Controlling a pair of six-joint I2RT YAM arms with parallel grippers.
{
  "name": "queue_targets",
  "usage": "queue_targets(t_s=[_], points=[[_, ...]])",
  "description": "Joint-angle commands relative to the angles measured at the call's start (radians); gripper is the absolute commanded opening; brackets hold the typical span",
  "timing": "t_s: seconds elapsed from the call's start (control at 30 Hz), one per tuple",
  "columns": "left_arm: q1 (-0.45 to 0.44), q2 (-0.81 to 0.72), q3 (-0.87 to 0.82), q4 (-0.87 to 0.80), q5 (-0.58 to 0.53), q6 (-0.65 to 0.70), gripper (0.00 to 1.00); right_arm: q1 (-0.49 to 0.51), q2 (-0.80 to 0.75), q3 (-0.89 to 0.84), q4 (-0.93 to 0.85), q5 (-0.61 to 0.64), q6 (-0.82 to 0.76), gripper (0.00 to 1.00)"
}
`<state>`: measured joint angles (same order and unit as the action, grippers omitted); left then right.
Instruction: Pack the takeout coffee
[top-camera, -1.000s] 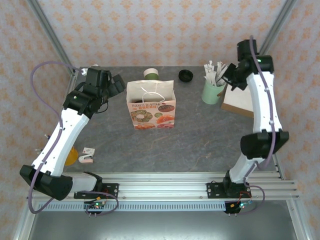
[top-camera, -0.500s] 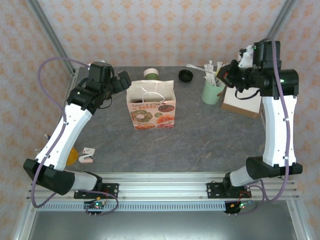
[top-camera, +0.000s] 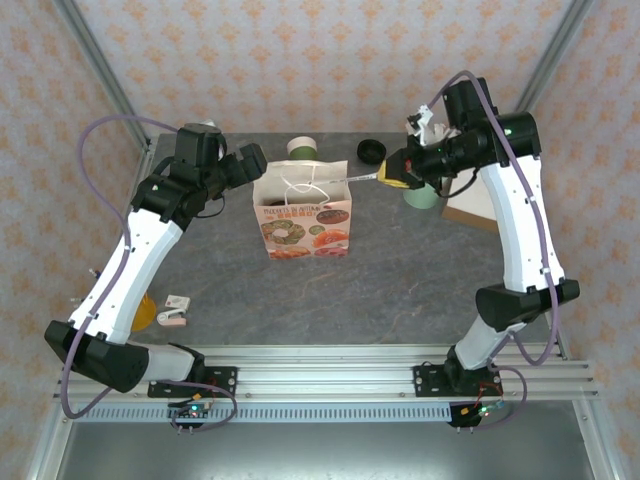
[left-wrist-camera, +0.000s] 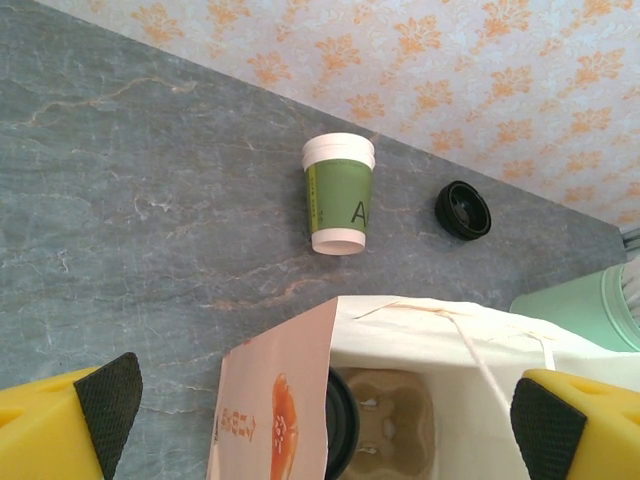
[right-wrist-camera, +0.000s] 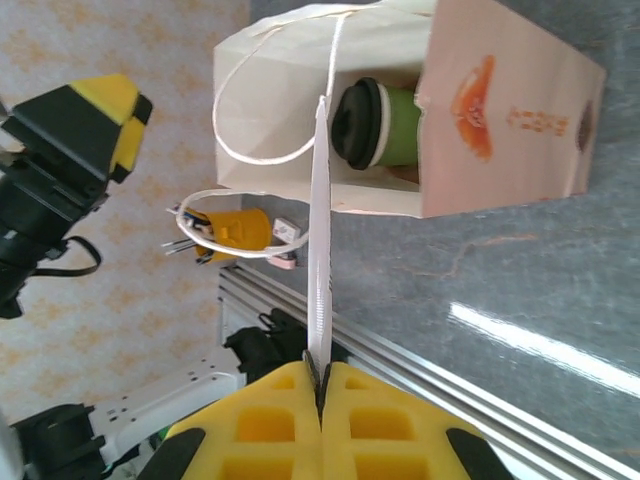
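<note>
Lidded coffee: one capped cup (right-wrist-camera: 375, 125) sits inside the paper bag (top-camera: 300, 215), in a cardboard carrier (left-wrist-camera: 395, 420), at mid-table.
Loose cup: a second green-banded cup (left-wrist-camera: 339, 195) stands upright on the table (left-wrist-camera: 150, 200) behind the bag, with no lid on it. A black lid (left-wrist-camera: 463, 210) lies to its right, near but apart.
Just changed: a second ago my right gripper (right-wrist-camera: 320, 385) was back at the mint-green cup (top-camera: 422, 193) of sticks. Now it has swung across to the bag, carrying one white-wrapped stick (right-wrist-camera: 318, 250).
What it means: I judge the stick is headed into the bag as an extra. The loose cup is not yet capped or packed, so the job looks about half done.
Right gripper: jaws are pressed together on the stick's near end. The far end reaches the bag's open mouth, beside the lidded coffee.
Left gripper: my left gripper (top-camera: 240, 165) has its jaws spread wide and holds nothing. It hovers at the bag's upper left corner, nearer than a second ago.
</note>
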<state>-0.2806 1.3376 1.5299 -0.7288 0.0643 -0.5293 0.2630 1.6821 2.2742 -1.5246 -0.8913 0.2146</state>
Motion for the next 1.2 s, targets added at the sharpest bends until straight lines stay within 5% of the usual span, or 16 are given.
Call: queue_targets(t_s=[0.0, 0.3, 0.43, 0.7, 0.87, 1.0, 1.17], points=[[0.008, -0.009, -0.002, 0.017, 0.012, 0.019, 1.00, 0.001, -0.017, 0.078, -0.104, 0.085, -0.042, 0.00], [0.008, 0.043, 0.022, 0.022, 0.062, 0.049, 1.00, 0.033, -0.001, 0.092, -0.099, 0.159, 0.051, 0.00], [0.007, 0.042, 0.015, 0.022, 0.060, 0.057, 1.00, 0.103, 0.103, 0.165, -0.135, 0.287, 0.100, 0.00], [0.007, 0.033, -0.005, 0.015, 0.052, 0.049, 1.00, 0.242, 0.315, 0.338, -0.022, 0.331, 0.244, 0.20], [0.008, 0.035, -0.008, 0.022, 0.049, 0.038, 1.00, 0.278, 0.378, 0.383, 0.020, 0.377, 0.289, 0.43], [0.008, 0.033, 0.001, 0.014, 0.016, 0.044, 1.00, 0.149, 0.268, 0.394, 0.013, 0.464, 0.277, 0.59], [0.007, 0.016, -0.015, 0.005, -0.116, 0.013, 1.00, -0.222, -0.094, -0.194, 0.213, 0.567, 0.260, 0.74]])
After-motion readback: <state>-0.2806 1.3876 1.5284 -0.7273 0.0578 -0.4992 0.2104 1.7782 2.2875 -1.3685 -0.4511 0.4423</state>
